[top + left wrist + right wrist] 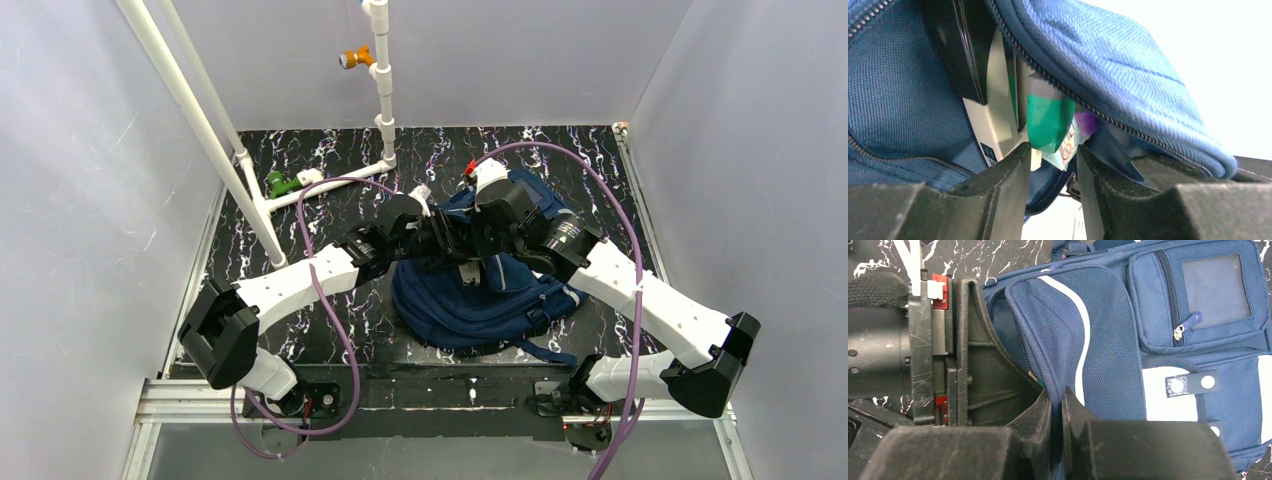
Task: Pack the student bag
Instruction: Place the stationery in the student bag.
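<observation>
- Pale grey walls (90, 150) shut in the left, back and right of the frame.
- White pipes (215, 140) slant down from the upper left to the table. An orange fitting (354, 58) sits on the upright at top centre, and a green fitting (277, 184) near the pipes' foot.
- The table (570, 160) is black with white marble veins.
- The left gripper (1052, 156) is at the bag's open zip mouth with its fingers apart. The low end of a green item (1048, 120) sits between the tips. I cannot tell if they pinch it.
- The bag (480, 305) lies at the table's centre, under both wrists.
- The right gripper (1056, 400) has its fingers nearly together, clamped on the bag's fabric edge by the mouth.
</observation>
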Tool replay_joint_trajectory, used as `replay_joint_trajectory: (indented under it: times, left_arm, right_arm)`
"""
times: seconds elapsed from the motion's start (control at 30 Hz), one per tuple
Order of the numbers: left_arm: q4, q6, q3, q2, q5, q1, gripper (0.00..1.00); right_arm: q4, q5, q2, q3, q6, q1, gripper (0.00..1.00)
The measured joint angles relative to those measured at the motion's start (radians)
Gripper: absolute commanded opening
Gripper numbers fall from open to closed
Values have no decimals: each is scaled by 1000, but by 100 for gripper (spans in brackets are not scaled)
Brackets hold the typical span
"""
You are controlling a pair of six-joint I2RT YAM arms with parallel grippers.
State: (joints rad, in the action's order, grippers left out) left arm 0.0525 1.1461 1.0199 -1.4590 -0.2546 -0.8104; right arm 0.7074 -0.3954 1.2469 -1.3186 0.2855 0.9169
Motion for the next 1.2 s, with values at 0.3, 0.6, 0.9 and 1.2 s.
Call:
replay_joint_trajectory:
  times: [0.3,0.6,0.9,1.2]
  left_arm:
    - [0,-8,50,-53,18,5,24]
    - [-20,-49,134,-114,19,46,37]
    - [-32,-58,41,-47,38,72,47]
    - [-135,-138,35,80,65,85,55]
  right_arm:
    - [0,5,0,0,0,0,1]
    - [-14,-10,0,6,6,-7,1]
    - [-32,9,-2,27,24,-4,1]
    - [-42,20,-2,39,31,-4,1]
